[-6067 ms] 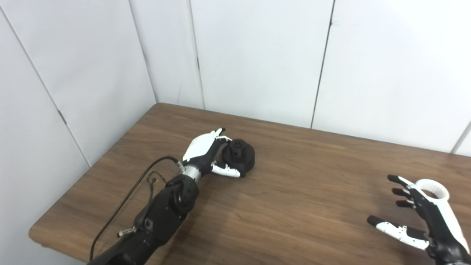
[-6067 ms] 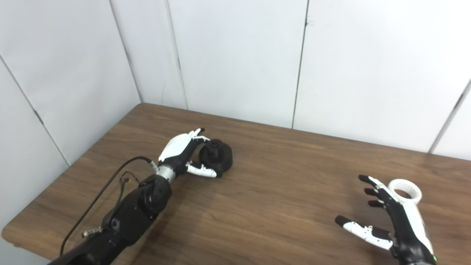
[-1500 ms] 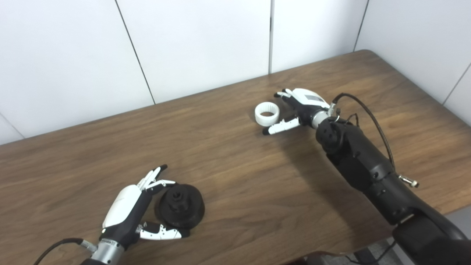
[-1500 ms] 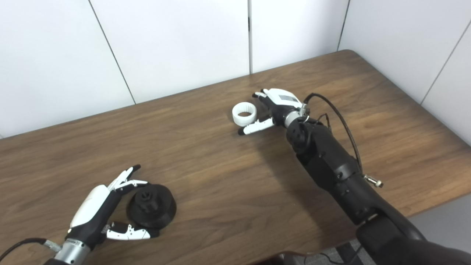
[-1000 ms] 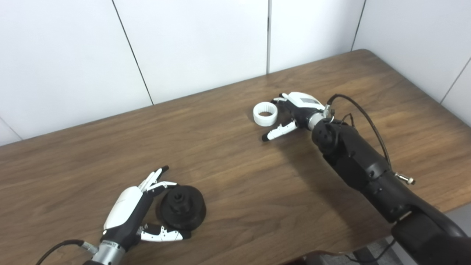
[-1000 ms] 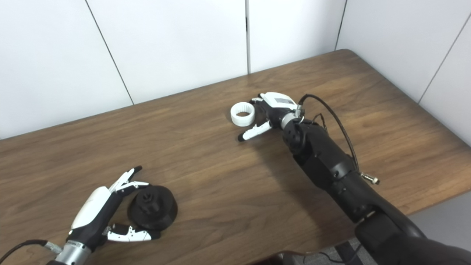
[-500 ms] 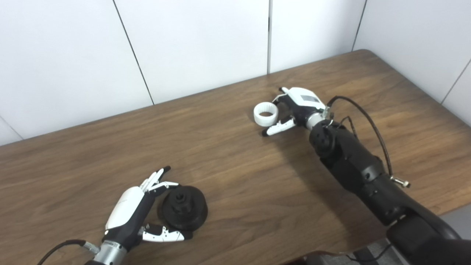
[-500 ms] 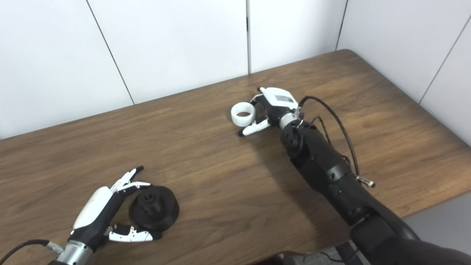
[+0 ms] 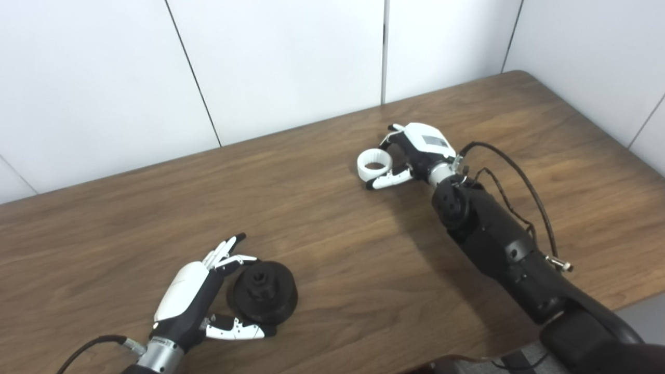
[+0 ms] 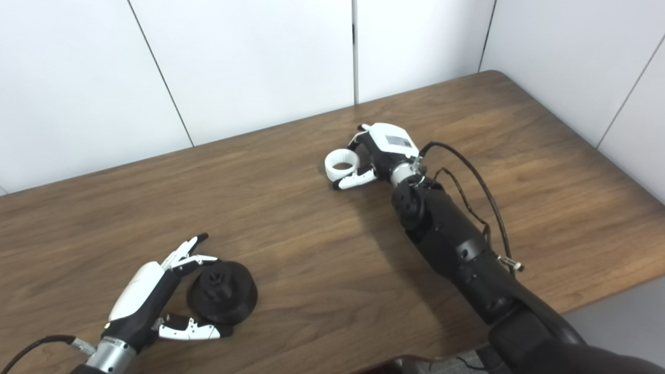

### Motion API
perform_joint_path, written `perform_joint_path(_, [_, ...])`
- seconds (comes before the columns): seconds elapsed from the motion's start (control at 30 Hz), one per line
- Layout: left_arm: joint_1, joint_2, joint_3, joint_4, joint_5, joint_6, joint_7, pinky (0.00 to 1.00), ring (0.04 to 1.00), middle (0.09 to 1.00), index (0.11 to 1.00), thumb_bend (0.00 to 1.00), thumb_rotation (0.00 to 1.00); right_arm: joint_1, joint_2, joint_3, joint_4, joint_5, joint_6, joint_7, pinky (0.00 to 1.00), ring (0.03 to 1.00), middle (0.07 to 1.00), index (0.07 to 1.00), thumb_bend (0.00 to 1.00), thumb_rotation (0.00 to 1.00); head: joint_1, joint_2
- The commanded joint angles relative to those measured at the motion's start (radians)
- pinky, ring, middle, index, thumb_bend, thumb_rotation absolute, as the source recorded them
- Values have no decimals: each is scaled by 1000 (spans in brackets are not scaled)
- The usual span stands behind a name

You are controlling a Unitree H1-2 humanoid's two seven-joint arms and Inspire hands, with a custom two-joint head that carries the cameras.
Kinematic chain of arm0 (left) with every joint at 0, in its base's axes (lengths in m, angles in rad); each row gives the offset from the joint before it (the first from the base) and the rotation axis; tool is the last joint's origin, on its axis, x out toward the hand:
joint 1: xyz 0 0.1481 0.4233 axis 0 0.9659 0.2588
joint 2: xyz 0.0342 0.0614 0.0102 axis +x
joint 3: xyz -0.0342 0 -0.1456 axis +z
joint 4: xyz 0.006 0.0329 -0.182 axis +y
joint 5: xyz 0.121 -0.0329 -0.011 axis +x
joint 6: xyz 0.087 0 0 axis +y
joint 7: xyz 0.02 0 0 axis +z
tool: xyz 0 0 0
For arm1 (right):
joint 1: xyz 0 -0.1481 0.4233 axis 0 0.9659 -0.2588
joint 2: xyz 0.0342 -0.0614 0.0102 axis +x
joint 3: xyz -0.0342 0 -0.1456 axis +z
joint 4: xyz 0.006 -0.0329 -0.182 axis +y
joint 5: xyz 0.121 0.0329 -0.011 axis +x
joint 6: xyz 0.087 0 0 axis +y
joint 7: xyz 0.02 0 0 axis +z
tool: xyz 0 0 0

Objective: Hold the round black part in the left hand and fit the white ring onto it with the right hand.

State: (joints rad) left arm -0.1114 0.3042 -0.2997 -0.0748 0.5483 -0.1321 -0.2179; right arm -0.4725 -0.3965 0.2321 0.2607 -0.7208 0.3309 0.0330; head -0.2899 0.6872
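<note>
The round black part (image 9: 262, 298) rests on the wooden table (image 9: 332, 249) at the front left. My left hand (image 9: 195, 301) is open and cupped against its left side, with fingers at its far edge and thumb along its near edge. The white ring (image 9: 374, 165) lies on the table at the back, right of centre. My right hand (image 9: 413, 153) is cupped around the ring's right side, with fingers (image 9: 390, 139) curled at its far edge and the thumb (image 9: 387, 181) touching its near edge. The ring is still on the table.
White wall panels close off the table at the back and the right. The table's front edge runs close below both arms. A black cable (image 9: 519, 176) loops off my right forearm.
My right hand has closed in on the ring: the thumb swung in from the near side to touch it, and the ring shifted slightly left. The left hand stays beside the black part. The camera shifted a little.
</note>
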Motion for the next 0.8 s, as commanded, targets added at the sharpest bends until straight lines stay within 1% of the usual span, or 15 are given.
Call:
perform_joint_path(0.0, [-13, 7, 0, -9, 10, -1, 1, 981, 1000, 1000, 679, 934, 318, -30, -11, -11, -16, -1, -36, -42, 923, 935, 929, 652, 847, 413, 2, 1])
perform_joint_path(0.03, [-13, 7, 0, -9, 12, -2, 2, 975, 1000, 1000, 678, 933, 320, -30, -10, -12, -16, 0, -38, -45, 925, 934, 927, 650, 845, 407, 2, 1])
perform_joint_path(0.2, [-11, 6, 1, -6, 12, -7, 5, 976, 1000, 1000, 676, 934, 322, -16, 3, -30, -13, 21, -77, -105, 928, 918, 902, 614, 821, 312, 4, 2])
perform_joint_path(0.33, [-10, 4, 2, -3, 6, -5, 5, 992, 1000, 1000, 676, 935, 314, -6, 9, -36, -14, 29, -94, -138, 947, 922, 898, 603, 789, 283, 4, 5])
perform_joint_path(0.4, [-10, 3, 2, -2, 6, -7, 6, 993, 1000, 1000, 677, 934, 314, -3, 9, -39, -11, 32, -107, -156, 948, 917, 889, 594, 774, 241, 4, 4])
perform_joint_path(0.5, [-10, 3, 2, -1, 8, -8, 7, 990, 1000, 1000, 675, 934, 314, 1, 10, -41, -14, 36, -114, -166, 959, 920, 886, 590, 756, 226, 4, 8])
perform_joint_path(0.53, [-10, 4, 2, -4, 8, -3, 4, 990, 1000, 1000, 676, 934, 319, 2, 10, -42, -14, 36, -118, -169, 963, 921, 886, 533, 616, 182, 5, 8])
perform_joint_path(0.6, [-9, 4, 2, -9, 9, 4, -2, 992, 1000, 1000, 678, 933, 319, 3, 10, -43, -12, 36, -124, -179, 969, 922, 881, 498, 532, 155, 4, 9])
perform_joint_path(0.77, [-8, 4, 2, -5, 7, -6, 4, 983, 1000, 1000, 675, 932, 310, 6, 12, -49, -11, 40, -133, -180, 979, 924, 879, 492, 520, 150, 8, 11])
